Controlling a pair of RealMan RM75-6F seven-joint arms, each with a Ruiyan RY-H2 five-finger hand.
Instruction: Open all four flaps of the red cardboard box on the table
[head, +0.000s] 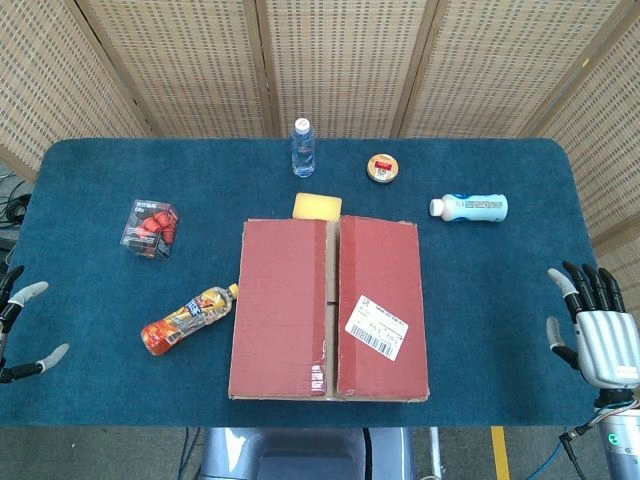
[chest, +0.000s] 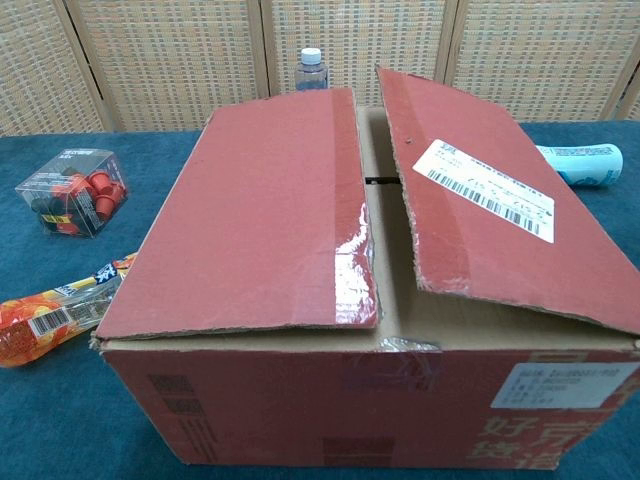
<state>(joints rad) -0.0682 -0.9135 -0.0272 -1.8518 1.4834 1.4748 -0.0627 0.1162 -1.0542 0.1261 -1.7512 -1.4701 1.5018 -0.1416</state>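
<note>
Your right hand (head: 597, 322) hovers at the table's near right edge, fingers spread apart and holding nothing. Your left hand (head: 22, 330) shows only as a few separated fingertips at the near left edge, also holding nothing. Both stay well apart from the red cardboard box (head: 328, 308), which sits in the middle of the blue table (head: 480, 300), close to your side. Its two top flaps are down but unsealed: the chest view shows the right flap (chest: 490, 200), the one with the white shipping label (chest: 485, 188), lifted slightly, with a gap between it and the left flap (chest: 255, 210). Left of the box lies an orange drink bottle (head: 187, 319), then a clear case of red pieces (head: 150, 227). Just behind the box sits a yellow sponge (head: 317, 206). Farther back you see a white bottle (head: 470, 207) on its side, a small round tin (head: 382, 167) and an upright water bottle (head: 302, 147).
</note>
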